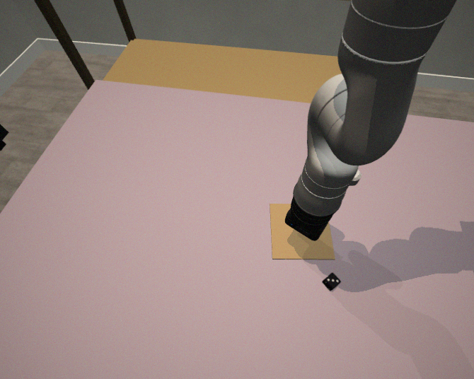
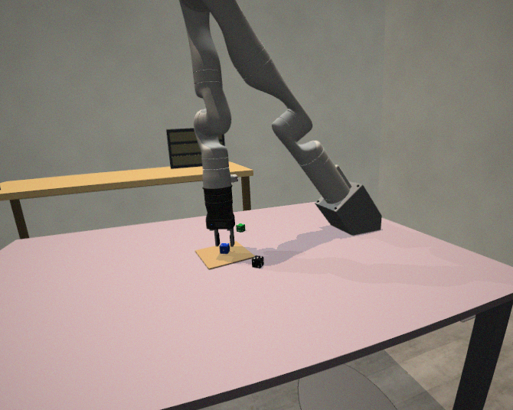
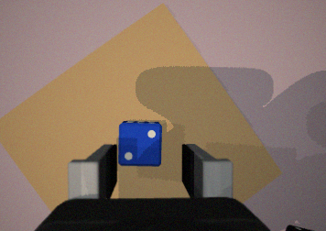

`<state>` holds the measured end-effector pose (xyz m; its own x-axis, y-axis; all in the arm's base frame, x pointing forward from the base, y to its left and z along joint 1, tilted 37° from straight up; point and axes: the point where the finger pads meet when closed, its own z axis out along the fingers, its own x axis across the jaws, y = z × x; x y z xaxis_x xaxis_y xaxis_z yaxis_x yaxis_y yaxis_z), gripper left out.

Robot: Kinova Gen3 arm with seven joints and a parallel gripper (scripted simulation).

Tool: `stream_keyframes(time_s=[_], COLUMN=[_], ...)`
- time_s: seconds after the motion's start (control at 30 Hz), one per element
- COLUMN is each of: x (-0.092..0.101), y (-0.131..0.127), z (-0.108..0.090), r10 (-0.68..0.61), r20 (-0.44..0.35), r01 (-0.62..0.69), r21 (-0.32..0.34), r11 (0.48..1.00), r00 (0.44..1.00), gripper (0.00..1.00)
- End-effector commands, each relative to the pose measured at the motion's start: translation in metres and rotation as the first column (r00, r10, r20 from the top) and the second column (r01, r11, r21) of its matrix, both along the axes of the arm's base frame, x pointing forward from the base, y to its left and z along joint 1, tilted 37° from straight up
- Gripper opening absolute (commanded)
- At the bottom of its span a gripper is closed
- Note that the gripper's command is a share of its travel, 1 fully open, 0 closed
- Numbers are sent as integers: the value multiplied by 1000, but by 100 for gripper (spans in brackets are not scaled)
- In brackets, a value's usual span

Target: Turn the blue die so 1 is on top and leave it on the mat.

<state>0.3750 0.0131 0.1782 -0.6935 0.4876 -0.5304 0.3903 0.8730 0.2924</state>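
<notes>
The blue die [image 3: 140,143] lies on the tan mat [image 3: 133,109] with 2 on top. It also shows in the exterior view [image 2: 223,248], on the mat [image 2: 223,256]. My gripper [image 3: 149,163] is open and points straight down, with a finger on each side of the die and a gap on both sides. In the exterior view the fingertips [image 2: 223,242] stand just above the mat around the die. In the top view the gripper body [image 1: 308,225] hides the die above the mat [image 1: 300,234].
A black die [image 1: 331,281] showing 3 lies on the pink table just off the mat's near right corner; it also shows in the exterior view [image 2: 257,261]. A green die [image 2: 240,227] lies on the table behind the mat. The arm's base [image 2: 349,213] stands at the right.
</notes>
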Motion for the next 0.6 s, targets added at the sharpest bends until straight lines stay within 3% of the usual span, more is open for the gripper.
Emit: stream_keyframes(time_s=[0.0, 0.57], x=[1, 9], y=[-11, -12], z=[-1, -12], r10=[-30, -30], r20=[-1, -1], r01=[30, 30], r21=[-1, -1], r11=[1000, 1000], r00=[1000, 1000], gripper=[79, 79])
